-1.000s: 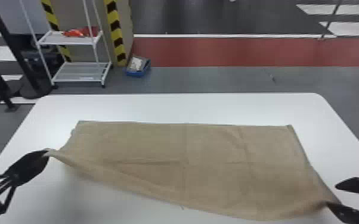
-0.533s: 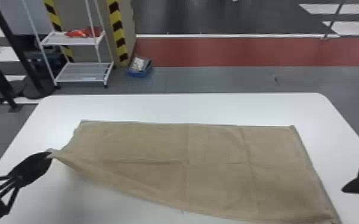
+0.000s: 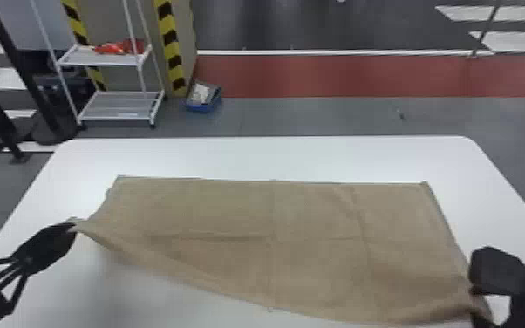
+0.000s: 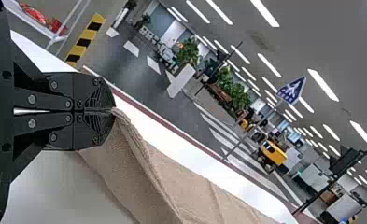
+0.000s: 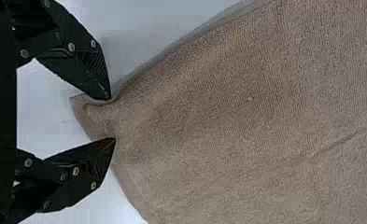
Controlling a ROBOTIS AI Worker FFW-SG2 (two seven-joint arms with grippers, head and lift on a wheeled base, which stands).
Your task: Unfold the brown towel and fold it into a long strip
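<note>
A brown towel spans a white surface, one corner pinched in the left gripper's fingers, another between the right gripper's spread fingers, before a white rack on gray floor.

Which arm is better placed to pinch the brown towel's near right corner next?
The right, I'd say: the right gripper stands open at that corner, while the left gripper is shut on the near left corner.

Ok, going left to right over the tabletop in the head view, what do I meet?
The left gripper → the brown towel → the right gripper.
</note>
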